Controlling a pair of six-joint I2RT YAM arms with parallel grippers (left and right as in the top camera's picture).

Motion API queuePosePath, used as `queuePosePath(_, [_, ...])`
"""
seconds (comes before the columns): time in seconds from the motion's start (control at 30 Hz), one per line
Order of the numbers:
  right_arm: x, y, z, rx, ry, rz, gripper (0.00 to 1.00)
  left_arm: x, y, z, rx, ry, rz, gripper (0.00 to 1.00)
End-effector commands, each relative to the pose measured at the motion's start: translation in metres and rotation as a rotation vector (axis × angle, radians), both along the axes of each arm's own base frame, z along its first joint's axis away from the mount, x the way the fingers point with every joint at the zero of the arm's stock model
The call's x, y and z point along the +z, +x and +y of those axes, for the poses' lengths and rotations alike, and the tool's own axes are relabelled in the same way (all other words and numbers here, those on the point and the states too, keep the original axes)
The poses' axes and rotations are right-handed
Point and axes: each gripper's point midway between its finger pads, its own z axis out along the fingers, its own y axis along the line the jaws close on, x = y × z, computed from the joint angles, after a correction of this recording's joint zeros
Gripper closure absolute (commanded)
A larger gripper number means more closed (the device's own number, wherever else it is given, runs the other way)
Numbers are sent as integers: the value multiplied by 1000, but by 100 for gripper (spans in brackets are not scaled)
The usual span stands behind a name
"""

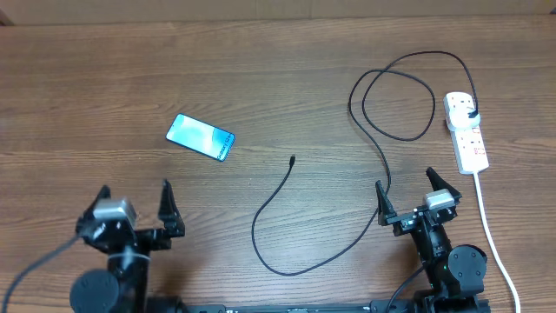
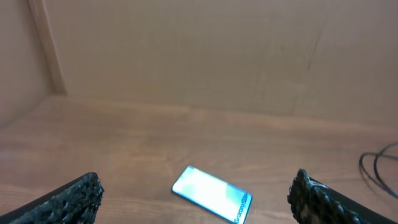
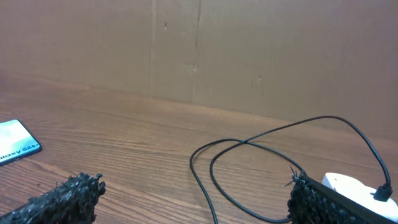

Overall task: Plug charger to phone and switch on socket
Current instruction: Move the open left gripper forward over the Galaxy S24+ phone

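Charger [image 1: 471, 112] sits plugged into socket [image 1: 473, 149] (phone [image 1: 201, 137] unconnected, well apart).

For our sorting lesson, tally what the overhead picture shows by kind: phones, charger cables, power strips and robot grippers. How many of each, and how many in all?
Phone: 1
Charger cable: 1
Power strip: 1
Grippers, left gripper and right gripper: 2
Total: 5
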Motion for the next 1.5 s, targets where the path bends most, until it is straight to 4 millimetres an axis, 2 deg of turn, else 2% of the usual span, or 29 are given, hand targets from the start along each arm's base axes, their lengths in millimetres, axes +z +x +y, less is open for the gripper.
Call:
queuePosePath(0.0, [-2,0,2,10,0,-4,0,13,15,7,43,-44,89,0])
queuePosePath(0.2, [-2,0,2,10,0,-4,0,13,60,12,68,-59,335,0])
queuePosePath(0.37, [-2,0,2,10,0,-4,0,-6,97,13,62,-39,586,1])
queuePosePath(0.5, [-2,0,2,10,0,-4,0,-39,117,12,53,-48,756,0])
queuePosePath(0.63, [-2,0,2,10,0,-4,0,-81,125,12,54,-56,902,0])
queuePosePath(0.77, [-2,0,2,10,0,-4,0,-115,135,-15,-77,-157,1007,1])
queuePosePath(0.87, [-2,0,2,10,0,-4,0,-135,155,-27,-138,-207,1018,0])
queuePosePath(0.9, [-2,0,2,10,0,-4,0,-141,158,-27,-115,-237,1027,0])
queuePosePath(1.0, [-2,0,2,10,0,-4,0,-166,158,-10,137,-373,1089,0])
queuePosePath(1.07, [-2,0,2,10,0,-4,0,-176,154,-2,304,-446,1103,0])
queuePosePath(1.13, [-2,0,2,10,0,-4,0,-180,153,-4,391,-508,1097,0])
queuePosePath(1.23, [-2,0,2,10,0,-4,0,-174,156,-9,489,-516,1050,0])
queuePosePath(1.47, [-2,0,2,10,0,-4,0,-135,182,-50,520,-488,1003,0])
